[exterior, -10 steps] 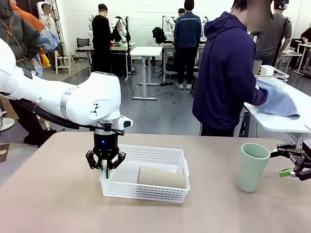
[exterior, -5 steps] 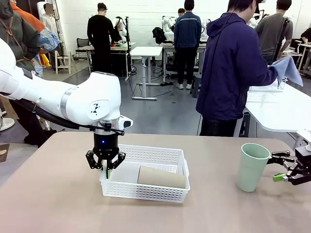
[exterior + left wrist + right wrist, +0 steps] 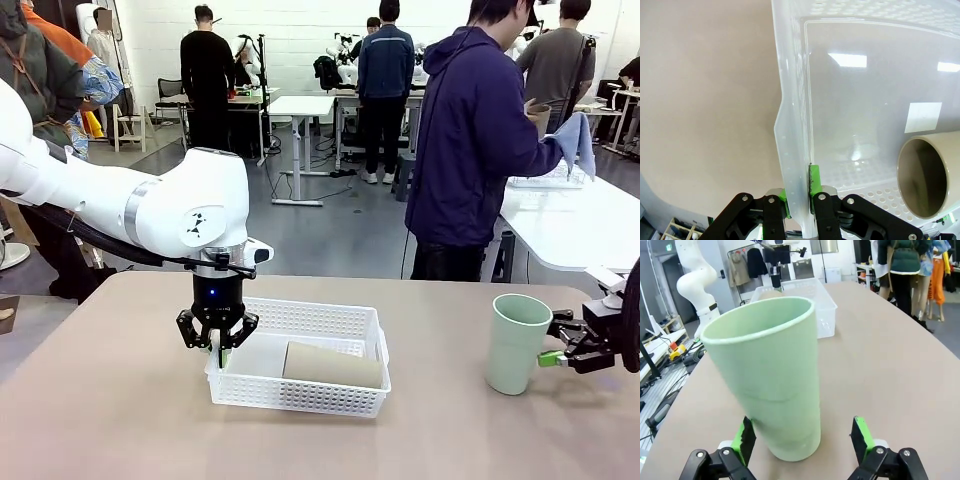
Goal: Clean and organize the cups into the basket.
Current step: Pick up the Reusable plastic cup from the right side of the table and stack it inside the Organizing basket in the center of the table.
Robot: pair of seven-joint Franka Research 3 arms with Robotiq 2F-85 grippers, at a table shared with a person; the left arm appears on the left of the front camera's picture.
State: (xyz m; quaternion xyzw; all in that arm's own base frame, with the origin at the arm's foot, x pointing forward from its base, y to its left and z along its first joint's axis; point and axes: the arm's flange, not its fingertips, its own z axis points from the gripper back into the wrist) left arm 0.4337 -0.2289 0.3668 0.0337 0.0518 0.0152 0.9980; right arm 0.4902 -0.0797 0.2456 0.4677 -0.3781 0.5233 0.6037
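Tabletop (image 3: pixel 705 100): left wrist view reveals fingers (image 3: pixel 815 181) pinching the basket (image 3: pixel 792 125) wall.

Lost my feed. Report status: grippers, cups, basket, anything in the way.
Left gripper shut on basket, at its end wall. Right gripper open, just short of upright mint green cup. Tan cup lying in basket. Person beyond the table, turned away.

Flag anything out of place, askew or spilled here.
Nothing spilled or damaged. The tan cup lies on its side in the basket; the mint cup stands upright on the table, outside the basket.
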